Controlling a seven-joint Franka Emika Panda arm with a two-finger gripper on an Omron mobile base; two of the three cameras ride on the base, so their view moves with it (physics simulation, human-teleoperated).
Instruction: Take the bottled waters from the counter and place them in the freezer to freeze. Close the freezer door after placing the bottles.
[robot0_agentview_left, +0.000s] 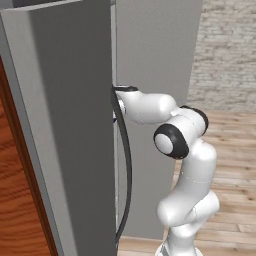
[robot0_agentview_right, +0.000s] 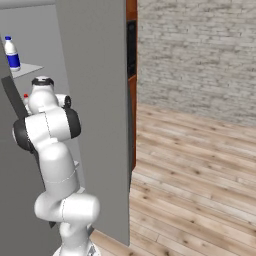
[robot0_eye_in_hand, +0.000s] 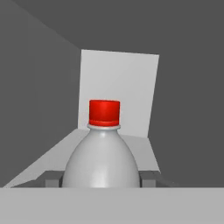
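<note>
The greyish bottled water with a red cap (robot0_eye_in_hand: 103, 153) stands upright between my gripper's (robot0_eye_in_hand: 101, 181) fingers, which are shut on its body, above a pale shelf (robot0_eye_in_hand: 144, 151) inside the freezer (robot0_agentview_right: 45, 40). Its red cap (robot0_agentview_right: 26, 97) peeks out beside my wrist. The blue-labelled bottled water (robot0_agentview_right: 11, 53) stands on a higher shelf (robot0_agentview_right: 29, 69) at the far left. The freezer door (robot0_agentview_left: 70, 130) is swung open, its dark bar handle (robot0_agentview_left: 126, 160) beside my forearm. My hand is hidden behind that door in the left base view. The counter is out of view.
The unit's right-hand grey door (robot0_agentview_right: 97, 110) stands open close to my arm. Beyond it are a wooden cabinet with a black built-in microwave (robot0_agentview_right: 131, 50), a grey brick wall (robot0_agentview_right: 200, 55) and open wooden floor (robot0_agentview_right: 195, 180). A wooden panel (robot0_agentview_left: 17, 200) lies left of the open door.
</note>
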